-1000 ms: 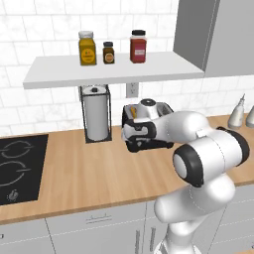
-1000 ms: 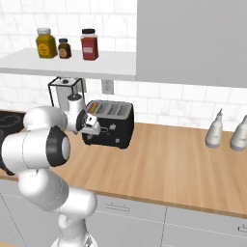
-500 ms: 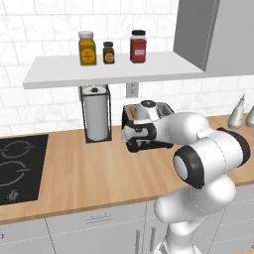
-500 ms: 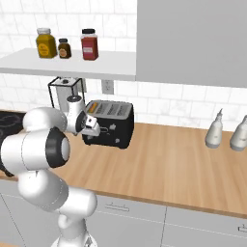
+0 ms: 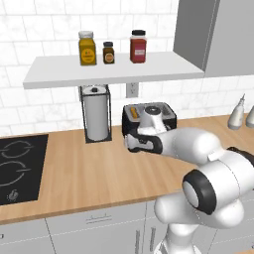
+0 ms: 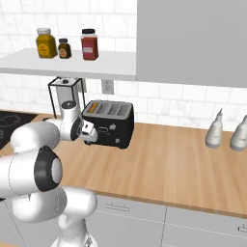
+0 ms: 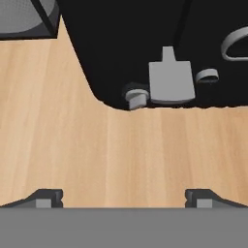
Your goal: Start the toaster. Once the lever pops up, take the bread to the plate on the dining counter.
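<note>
The white robot arm bends forward over the wooden worktop [image 5: 94,168], its wrist level. The gripper [image 7: 124,197] points down at the worktop in front of the black toaster [image 6: 112,124], fingers spread wide apart, holding nothing. The toaster stands by the wall beside a paper-towel roll [image 5: 96,113], with bread [image 5: 134,113] in a slot.

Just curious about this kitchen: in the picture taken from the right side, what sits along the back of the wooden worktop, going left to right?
Paper-towel roll → toaster → two pale bottles.
</note>
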